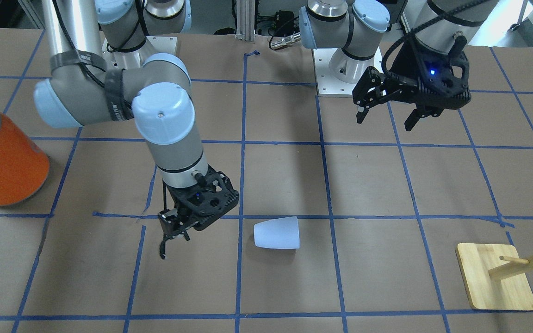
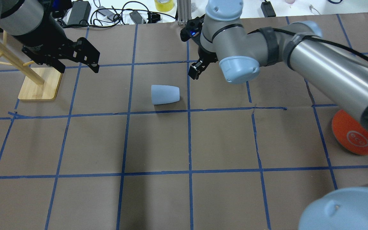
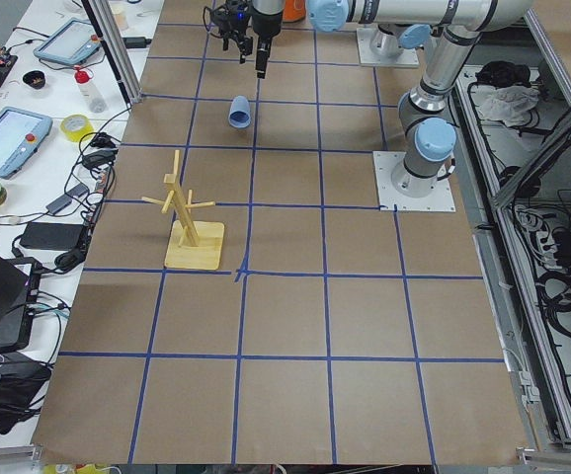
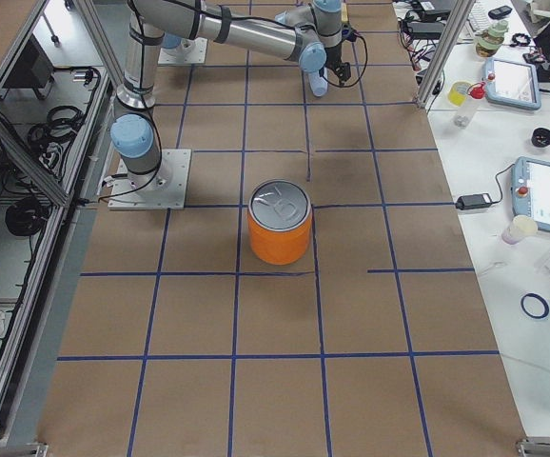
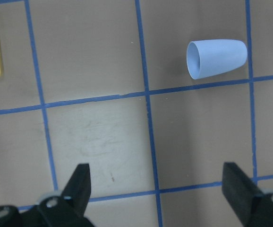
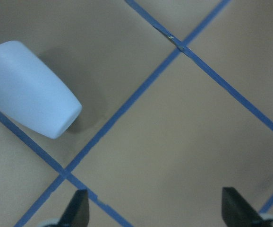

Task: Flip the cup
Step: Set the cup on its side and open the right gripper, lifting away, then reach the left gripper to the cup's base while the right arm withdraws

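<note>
The pale blue cup lies on its side on the brown table. It also shows in the overhead view, with its wide rim towards the robot's left. In the left wrist view the cup shows its open mouth. My right gripper is open and empty, low over the table, a short way off the cup's narrow base end. In its wrist view the cup is at the upper left, outside the fingers. My left gripper is open and empty, held higher and well away from the cup.
A big orange can with a silver top stands on the robot's right side. A wooden peg stand on a square base stands on the left side, beyond the left gripper. Blue tape lines grid the table.
</note>
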You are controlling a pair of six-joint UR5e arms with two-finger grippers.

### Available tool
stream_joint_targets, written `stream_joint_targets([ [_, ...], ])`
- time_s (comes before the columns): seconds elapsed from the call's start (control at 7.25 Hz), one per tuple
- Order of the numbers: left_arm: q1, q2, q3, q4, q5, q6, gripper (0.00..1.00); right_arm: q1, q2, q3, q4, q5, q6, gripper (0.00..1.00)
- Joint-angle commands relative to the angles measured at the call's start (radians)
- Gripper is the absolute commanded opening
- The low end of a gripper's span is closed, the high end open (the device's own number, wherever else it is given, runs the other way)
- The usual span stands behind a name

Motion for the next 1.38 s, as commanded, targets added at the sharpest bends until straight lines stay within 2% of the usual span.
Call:
stream_joint_targets([
  [0.0, 0.107, -0.051, -0.108, 0.013, -0.277, 0.101, 1.0, -0.081, -0.093, 0.009, 0.114, -0.12, 0.236, 1.0],
  [0.14, 0.112, -0.096, -0.144, 0.045, -0.356, 0.115, 1.0, -0.128, -0.116, 0.009, 0.191, -0.152, 0.238, 1.0],
  [0.28, 0.114, -0.154, -0.17, 0.129, -0.397, 0.116, 1.0, -0.192, -0.144, 0.009, 0.274, -0.142, 0.271, 1.0],
  [0.41, 0.114, -0.227, -0.199, 0.185, -0.482, 0.118, 1.0, -0.261, -0.177, 0.01, 0.337, -0.138, 0.317, 1.0],
  [0.55, 0.114, -0.301, -0.219, 0.249, -0.583, 0.118, 1.0, -0.301, -0.211, 0.01, 0.352, -0.138, 0.366, 1.0],
  [0.83, 0.112, -0.406, -0.221, 0.286, -0.703, 0.116, 1.0, -0.308, -0.239, 0.012, 0.381, -0.14, 0.391, 1.0],
  [0.97, 0.112, -0.446, -0.218, 0.309, -0.707, 0.116, 1.0, -0.312, -0.266, -0.002, 0.387, -0.129, 0.39, 1.0],
  [1.1, 0.108, -0.478, -0.219, 0.323, -0.783, 0.116, 1.0, -0.305, -0.312, 0.0, 0.484, -0.114, 0.393, 1.0],
  [1.24, 0.105, -0.509, -0.219, 0.323, -0.856, 0.116, 1.0, -0.297, -0.342, -0.02, 0.514, -0.08, 0.394, 1.0],
])
